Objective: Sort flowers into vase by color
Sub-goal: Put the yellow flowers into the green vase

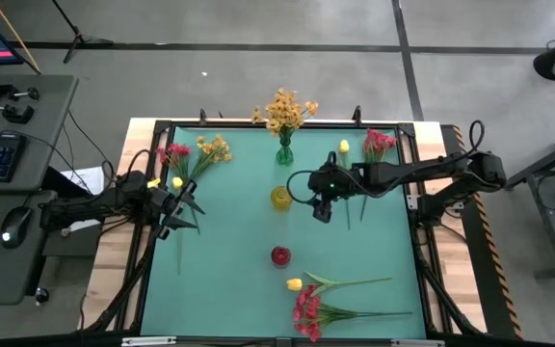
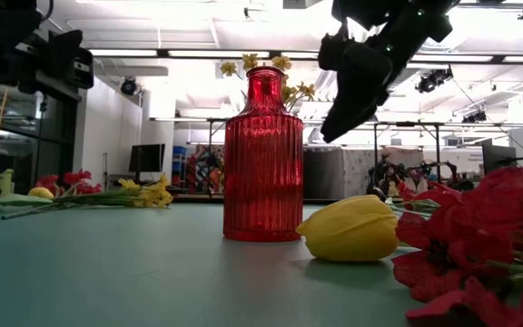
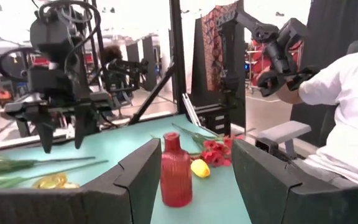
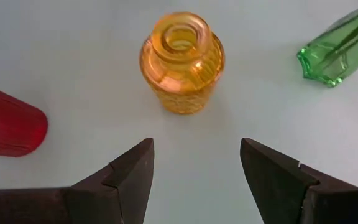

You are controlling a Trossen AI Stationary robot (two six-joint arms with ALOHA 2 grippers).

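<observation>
Hovering empty with fingers apart, the right end effector hangs just beside the yellow vase, flowers behind.

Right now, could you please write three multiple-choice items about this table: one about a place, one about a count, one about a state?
1. Where does the orange-yellow flower spray stand?
A. in the green glass vase
B. in the red ribbed glass vase
C. flat on the mat

2. How many glass vases stand on the teal mat?
A. two
B. three
C. five

3. How is the right gripper?
A. shut on a stem
B. open, holding nothing
C. shut on a vase

Answers: 1 A, the spray rises from the green vase in the high view. 2 B, green, red and the amber glass vase. 3 B, its fingers stand apart above the amber vase.
</observation>
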